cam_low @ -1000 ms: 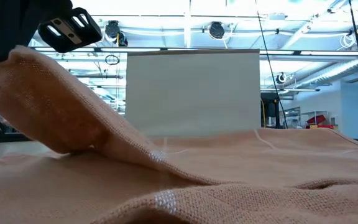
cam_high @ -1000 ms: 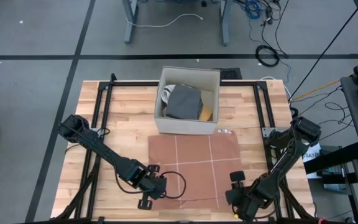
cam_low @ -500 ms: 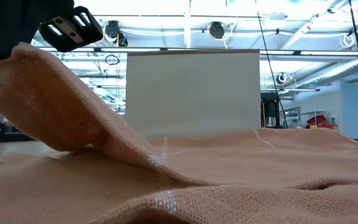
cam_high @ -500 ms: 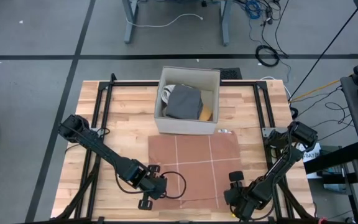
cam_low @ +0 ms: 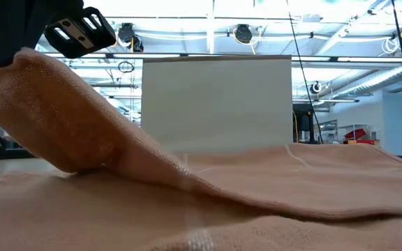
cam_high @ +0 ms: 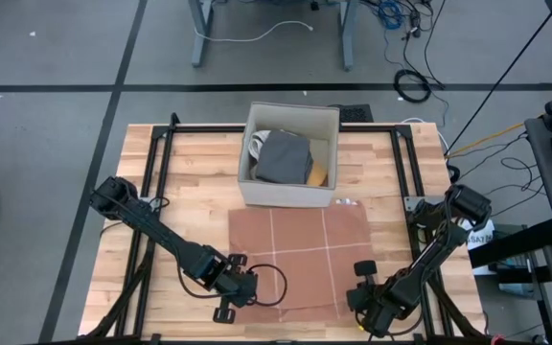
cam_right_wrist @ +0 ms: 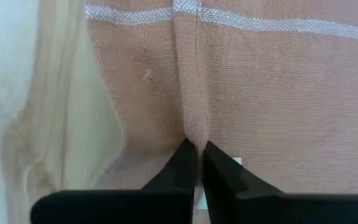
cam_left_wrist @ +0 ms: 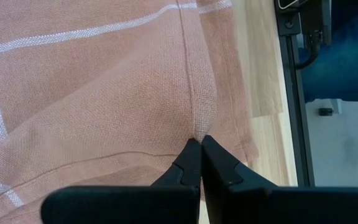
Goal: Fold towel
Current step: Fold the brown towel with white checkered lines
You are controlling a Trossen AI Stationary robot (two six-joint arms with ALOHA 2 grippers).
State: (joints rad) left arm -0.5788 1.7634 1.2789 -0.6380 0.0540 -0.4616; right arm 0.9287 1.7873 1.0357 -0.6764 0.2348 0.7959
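Fingers of both arms are pinched shut on the towel [cam_high: 300,254]: the left gripper [cam_left_wrist: 199,160] holds its near left corner, already lifted off the worktop [cam_high: 190,177], and the right gripper [cam_right_wrist: 196,163] holds the near right corner, low by the cloth. Apart from that, the towel lies flat before the box [cam_high: 290,153], already folded over once; carrying the near edge across remains.

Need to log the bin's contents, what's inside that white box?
Inside the white cardboard box: a folded grey cloth, something white and something yellow beside it. Anything beneath is hidden.
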